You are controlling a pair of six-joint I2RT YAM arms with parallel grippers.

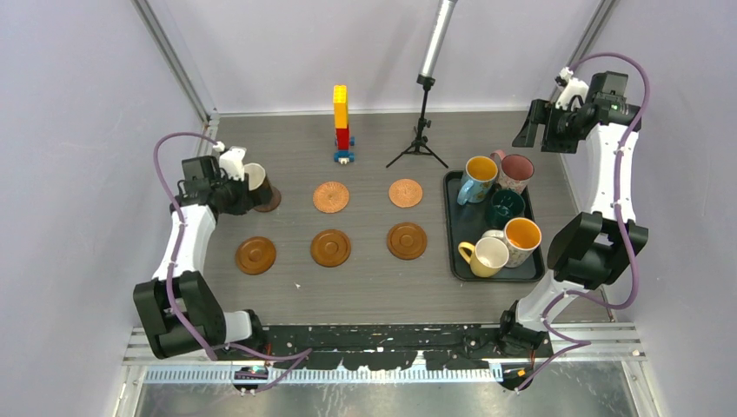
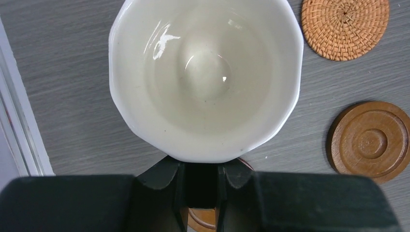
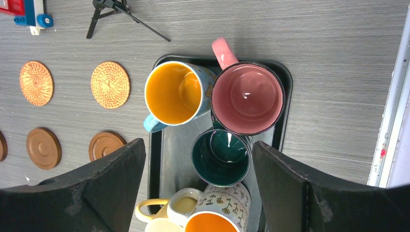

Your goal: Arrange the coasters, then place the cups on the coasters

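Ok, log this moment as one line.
left gripper: shut on black mug, at back-left coaster | right gripper: open, above tray | tray: five mugs | bare coasters: five

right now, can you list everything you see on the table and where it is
black mug: one, white inside, back left
woven coasters: two, light orange-brown, back row, middle and right
wooden coasters: four, dark brown, three in the front row, one under the black mug
tray: one, black, right side
mugs on the tray: five: light blue mug, pink mug, dark green mug, patterned mug, cream mug
brick tower: one, yellow, red and blue, back centre
tripod: one, black, right of the tower
table: one, grey
left gripper: shut on the black mug
right gripper: open, above the tray
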